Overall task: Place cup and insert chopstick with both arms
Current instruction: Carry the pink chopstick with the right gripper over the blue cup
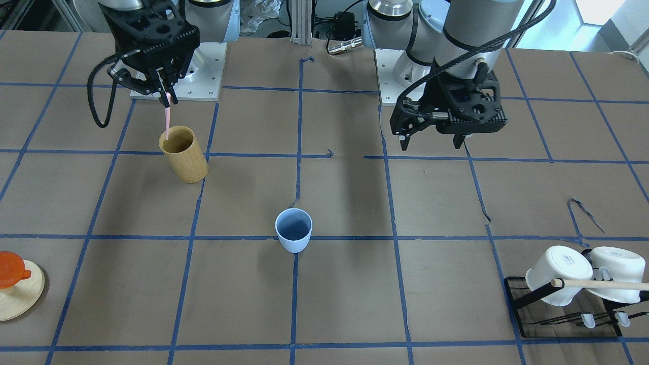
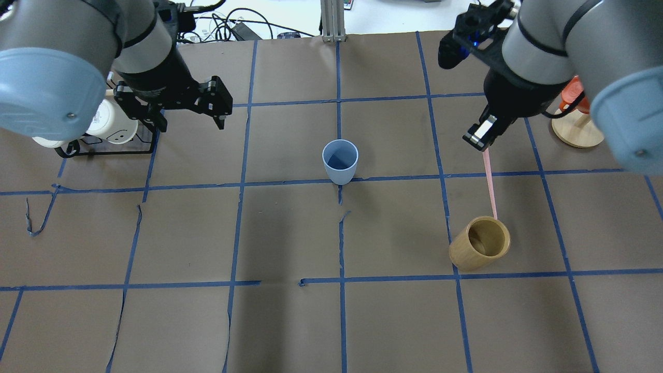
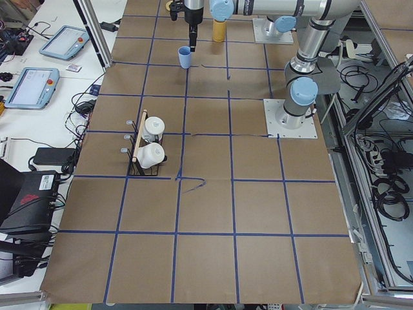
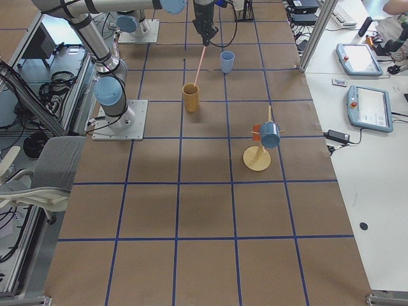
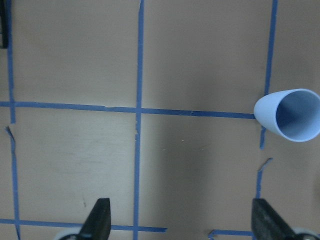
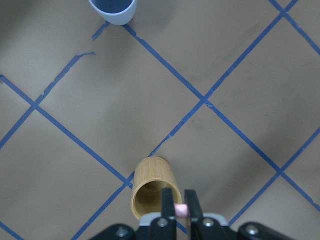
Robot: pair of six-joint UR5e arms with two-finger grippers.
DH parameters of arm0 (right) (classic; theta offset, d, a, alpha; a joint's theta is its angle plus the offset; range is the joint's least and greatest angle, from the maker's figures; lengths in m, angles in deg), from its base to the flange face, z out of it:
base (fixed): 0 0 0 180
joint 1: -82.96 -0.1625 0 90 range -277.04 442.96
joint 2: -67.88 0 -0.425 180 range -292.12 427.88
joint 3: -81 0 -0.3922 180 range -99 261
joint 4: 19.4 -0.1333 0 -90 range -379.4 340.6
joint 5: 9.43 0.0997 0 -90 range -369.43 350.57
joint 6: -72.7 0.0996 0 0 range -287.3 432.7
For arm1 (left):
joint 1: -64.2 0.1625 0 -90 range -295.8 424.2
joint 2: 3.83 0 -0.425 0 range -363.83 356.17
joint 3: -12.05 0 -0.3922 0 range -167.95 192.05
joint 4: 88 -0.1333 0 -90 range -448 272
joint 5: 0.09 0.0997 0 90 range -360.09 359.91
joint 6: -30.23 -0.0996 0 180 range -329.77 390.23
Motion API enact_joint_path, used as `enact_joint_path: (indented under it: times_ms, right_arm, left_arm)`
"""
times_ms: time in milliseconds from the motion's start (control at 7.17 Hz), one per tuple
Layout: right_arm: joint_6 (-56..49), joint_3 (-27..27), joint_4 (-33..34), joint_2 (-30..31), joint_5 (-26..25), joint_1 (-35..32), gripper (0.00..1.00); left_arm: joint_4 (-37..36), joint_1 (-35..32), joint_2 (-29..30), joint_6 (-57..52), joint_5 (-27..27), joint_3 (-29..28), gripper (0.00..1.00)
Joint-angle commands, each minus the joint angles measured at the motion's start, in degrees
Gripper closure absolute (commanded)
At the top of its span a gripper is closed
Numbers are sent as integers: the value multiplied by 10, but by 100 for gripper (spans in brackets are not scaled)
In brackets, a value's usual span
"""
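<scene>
The pale blue cup (image 1: pixel 293 230) stands upright and empty mid-table; it also shows in the overhead view (image 2: pixel 340 161) and at the right edge of the left wrist view (image 5: pixel 288 116). My right gripper (image 1: pixel 167 99) is shut on the top of a pink chopstick (image 1: pixel 167 121), which hangs straight down. Its lower tip is at the mouth of the tan wooden cylinder (image 1: pixel 183 154); I cannot tell whether it is inside. In the overhead view the right gripper (image 2: pixel 484 145) holds the chopstick (image 2: pixel 490 186) above the cylinder (image 2: pixel 480 243). My left gripper (image 2: pixel 191 124) is open and empty, well left of the cup.
A black rack (image 1: pixel 517 294) with two white mugs (image 1: pixel 557 276) and a long wooden rod (image 1: pixel 603 285) stands on my left side. A round wooden stand (image 1: pixel 20 294) with an orange piece (image 1: pixel 10 268) is on my right.
</scene>
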State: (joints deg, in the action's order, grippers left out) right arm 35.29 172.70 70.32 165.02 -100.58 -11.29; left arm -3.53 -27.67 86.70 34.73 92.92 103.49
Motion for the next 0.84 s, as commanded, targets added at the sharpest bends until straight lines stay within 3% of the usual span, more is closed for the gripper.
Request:
enact_joint_path:
  times_ms: [0,279,698]
  right_arm:
    - [50,-120,-64,-44,37,-1,100]
    - [115,-157,-41,-94,84,-6,100]
    - [215,-158,110,-146,114,-49,100]
  left_arm:
    - [30,26,10,-12,-2,-34,0]
    - [68,20,20,-5,-16,-64,0]
    - [69,17,19,-5,-16,-64,0]
